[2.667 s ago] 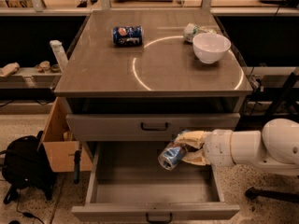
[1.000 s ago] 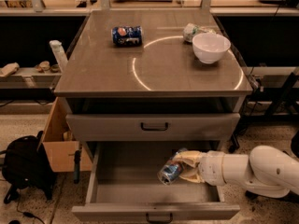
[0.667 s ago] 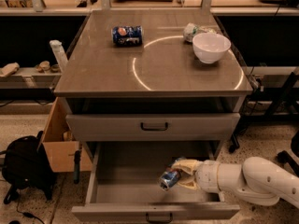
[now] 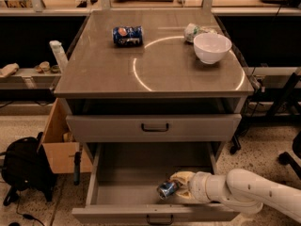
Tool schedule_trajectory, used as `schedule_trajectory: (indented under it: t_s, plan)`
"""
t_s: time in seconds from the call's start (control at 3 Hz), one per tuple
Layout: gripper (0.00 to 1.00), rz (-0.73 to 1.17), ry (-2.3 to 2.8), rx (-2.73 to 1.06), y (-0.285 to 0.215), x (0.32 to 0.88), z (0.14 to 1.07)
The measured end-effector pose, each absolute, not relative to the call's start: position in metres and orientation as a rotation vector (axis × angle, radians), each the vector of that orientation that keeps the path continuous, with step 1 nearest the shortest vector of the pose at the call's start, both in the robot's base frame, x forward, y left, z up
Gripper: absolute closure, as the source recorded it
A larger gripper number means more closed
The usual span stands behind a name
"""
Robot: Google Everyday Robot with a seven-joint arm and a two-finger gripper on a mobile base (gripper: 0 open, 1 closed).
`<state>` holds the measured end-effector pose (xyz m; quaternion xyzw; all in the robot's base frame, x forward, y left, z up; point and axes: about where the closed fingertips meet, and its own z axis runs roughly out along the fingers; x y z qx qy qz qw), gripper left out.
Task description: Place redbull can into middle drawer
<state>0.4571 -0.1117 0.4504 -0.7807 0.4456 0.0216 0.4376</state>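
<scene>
The gripper (image 4: 176, 187) sits low inside the pulled-out middle drawer (image 4: 123, 182), toward the tray's front right corner, and its two cream-coloured fingers (image 4: 183, 176) are pinched on the redbull can (image 4: 166, 189), one above the can and one below it. The can lies tilted in that grasp, with its shiny metal top turned toward the drawer's front left (whether its body touches the tray floor cannot be told). The white arm (image 4: 244, 191) behind the gripper reaches in from the lower right, crossing the drawer's right wall. The drawer's light-grey front panel runs along the bottom of the view, with its small dark bar handle (image 4: 157, 219) at the middle. Just above the open tray, the upper drawer front (image 4: 103, 127) is shut, its own dark handle (image 4: 155, 127) centred. On the grey cabinet top (image 4: 188, 79), a stubby dark blue Pepsi can (image 4: 127, 36) lies on its side at the back left, well apart from a white bowl (image 4: 212, 47) at the back right, and a crumpled pale packet (image 4: 194, 31) lies just behind the bowl. On the floor to the cabinet's left stands an open cardboard box (image 4: 59, 145), with a black backpack (image 4: 23, 169) beside it.
</scene>
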Motion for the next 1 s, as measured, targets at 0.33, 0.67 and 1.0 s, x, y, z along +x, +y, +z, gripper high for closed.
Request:
schedule_trajectory:
  t_s: [0.33,0.67,1.0]
  plan:
    - [0.79,0.007,1.139,-1.959,-0.114,0.4665,0.4407]
    - [0.56,0.007,1.139,-1.959,-0.114,0.4665,0.4407]
    - [0.33,0.007,1.139,-1.959,-0.114,0.4665,0.4407]
